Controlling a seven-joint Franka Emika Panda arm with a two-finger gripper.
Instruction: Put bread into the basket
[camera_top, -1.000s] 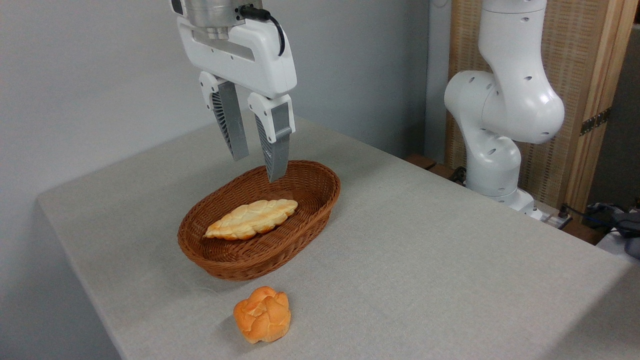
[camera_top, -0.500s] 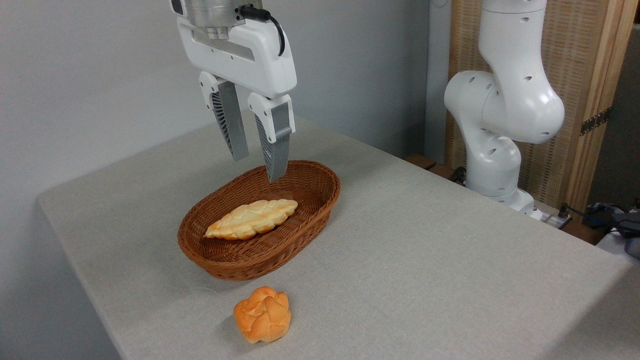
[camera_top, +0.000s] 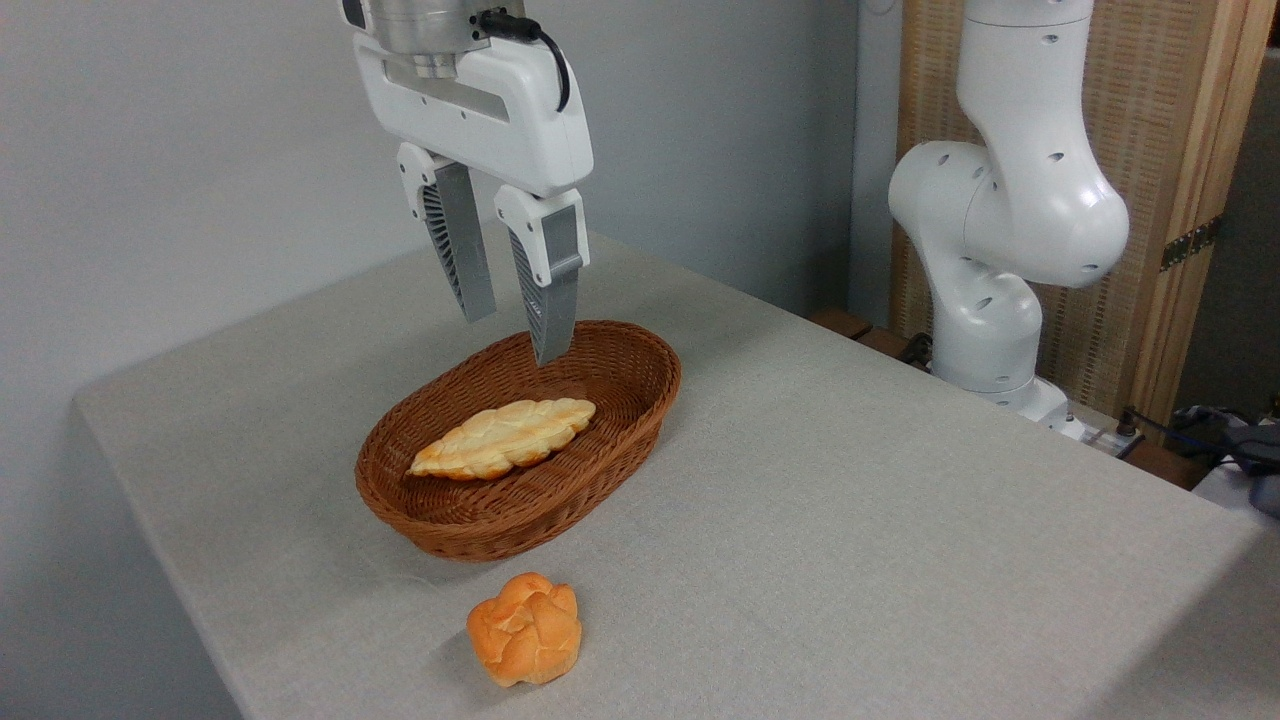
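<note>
Camera view: the bread sits on the table just in front of the basket, outside it; being round, it seems without a long axis. Above the basket's far rim, the gripper hangs released, holding nothing.

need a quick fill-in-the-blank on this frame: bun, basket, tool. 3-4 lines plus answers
1. The orange bun sits on the ____, outside the basket.
2. The braided loaf lies inside the ____.
3. The tool hangs above the basket with its fingers apart, holding ____.
4. In the picture, the bun is ____ to the camera than the basket.

Missing words: table; basket; nothing; nearer
</note>
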